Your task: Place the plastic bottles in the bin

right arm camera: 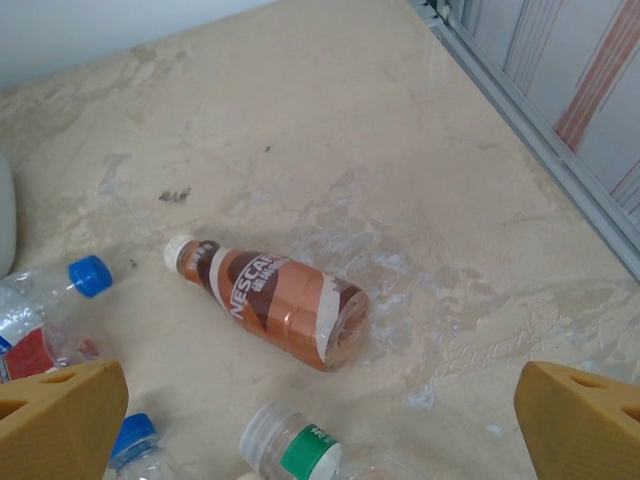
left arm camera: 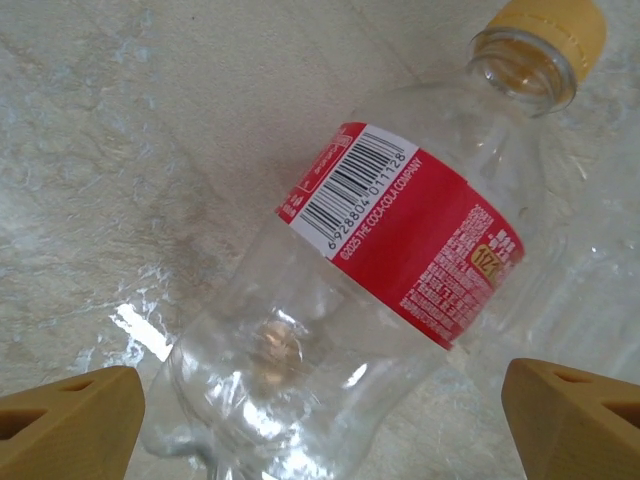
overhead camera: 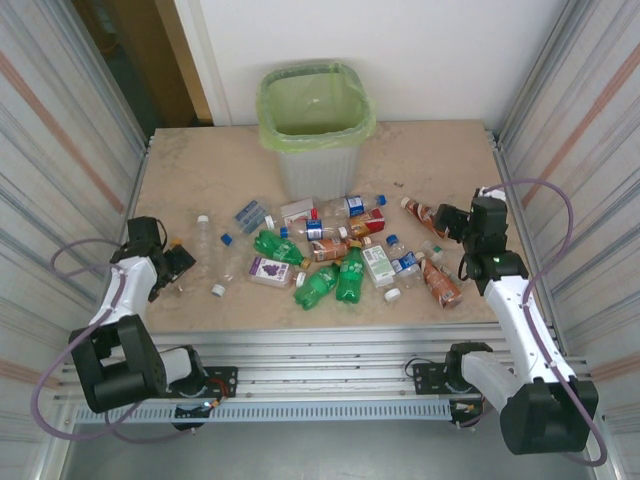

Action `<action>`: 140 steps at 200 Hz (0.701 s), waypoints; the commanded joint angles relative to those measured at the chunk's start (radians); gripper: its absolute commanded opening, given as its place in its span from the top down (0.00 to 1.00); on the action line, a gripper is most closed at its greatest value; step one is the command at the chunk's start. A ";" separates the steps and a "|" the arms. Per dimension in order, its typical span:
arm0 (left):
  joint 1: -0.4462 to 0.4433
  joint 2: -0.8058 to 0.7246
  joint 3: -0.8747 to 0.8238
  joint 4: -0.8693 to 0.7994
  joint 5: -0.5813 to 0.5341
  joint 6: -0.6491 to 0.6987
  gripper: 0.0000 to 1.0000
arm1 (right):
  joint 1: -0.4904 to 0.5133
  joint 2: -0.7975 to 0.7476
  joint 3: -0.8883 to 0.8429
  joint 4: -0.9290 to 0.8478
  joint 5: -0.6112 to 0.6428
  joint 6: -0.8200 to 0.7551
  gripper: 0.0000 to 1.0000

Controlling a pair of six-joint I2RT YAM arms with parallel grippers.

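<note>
While the plastic bottles (overhead camera: 350, 275) lie on the tabletop (overhead camera: 200, 170) by the bin (overhead camera: 315, 170), the left fingers (left arm camera: 70, 425) stand wide apart around a clear bottle (left arm camera: 380, 260). The right fingers (right arm camera: 60, 420) are open above a brown bottle (right arm camera: 270, 305).

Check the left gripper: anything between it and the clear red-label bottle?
Nothing visible. In the left wrist view the clear red-label bottle lies on the bare table right below the open left gripper. Its base sits between the two fingertips, and no other bottle lies over it.
</note>
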 commanded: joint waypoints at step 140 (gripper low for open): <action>0.118 0.209 0.010 0.157 0.009 -0.074 0.25 | 0.071 0.015 0.079 -0.048 0.063 0.001 0.02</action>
